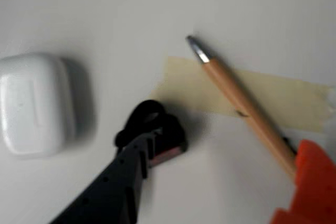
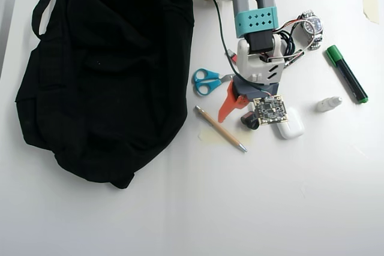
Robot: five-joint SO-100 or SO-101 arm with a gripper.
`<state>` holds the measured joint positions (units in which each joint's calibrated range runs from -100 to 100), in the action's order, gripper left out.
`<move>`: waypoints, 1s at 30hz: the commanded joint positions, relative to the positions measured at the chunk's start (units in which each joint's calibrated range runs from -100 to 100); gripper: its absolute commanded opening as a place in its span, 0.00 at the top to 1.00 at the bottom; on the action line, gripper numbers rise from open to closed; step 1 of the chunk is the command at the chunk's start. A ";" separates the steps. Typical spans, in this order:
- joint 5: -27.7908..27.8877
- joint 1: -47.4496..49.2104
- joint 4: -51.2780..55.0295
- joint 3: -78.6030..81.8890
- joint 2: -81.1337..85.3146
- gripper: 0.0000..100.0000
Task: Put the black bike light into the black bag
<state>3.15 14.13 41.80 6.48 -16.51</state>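
Observation:
The black bike light (image 1: 152,124) is a small rounded lump with a reddish face, lying on the white table. In the overhead view the black bike light (image 2: 248,121) peeks out just under the wrist. My gripper (image 1: 226,150) is open over it. The black finger (image 1: 121,177) has its tip against the light, and the orange finger (image 1: 312,182) stands well off to the right. In the overhead view the gripper (image 2: 240,112) is low over the table. The black bag (image 2: 102,70) lies floppy at the left, apart from the arm.
A white earbud case (image 1: 34,103) lies left of the light, and a pencil (image 1: 241,103) crosses a strip of tape (image 1: 294,103) on its right. Overhead, blue scissors (image 2: 207,81), a green marker (image 2: 347,74), a small white bottle (image 2: 329,104) and a watch (image 2: 310,28) surround the arm.

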 commanded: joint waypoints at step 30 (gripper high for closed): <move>0.31 5.84 -2.26 2.68 0.33 0.50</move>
<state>3.35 20.22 42.22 8.70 -16.51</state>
